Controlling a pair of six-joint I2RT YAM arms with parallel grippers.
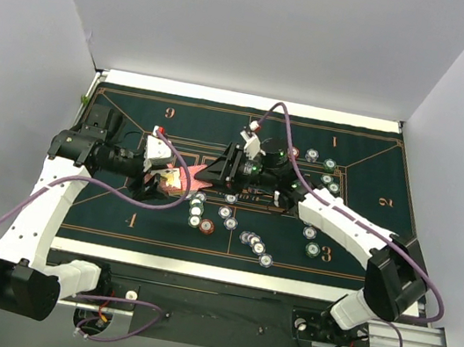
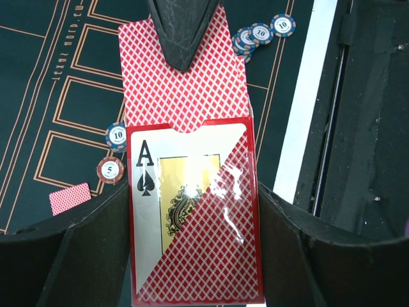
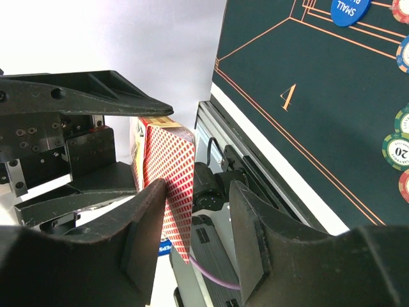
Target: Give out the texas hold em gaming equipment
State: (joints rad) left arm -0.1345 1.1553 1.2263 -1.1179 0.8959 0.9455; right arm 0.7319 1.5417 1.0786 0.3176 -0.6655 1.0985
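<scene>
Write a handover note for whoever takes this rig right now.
Left gripper: shut on the card box, above the mat; cards stick out of its open end.
Right gripper: open, straddling those cards, one finger touching.
Done: one card lies face down on the mat; chips lie scattered centre and right.
Left: likely draw the cards, deal them, share out chips.
</scene>
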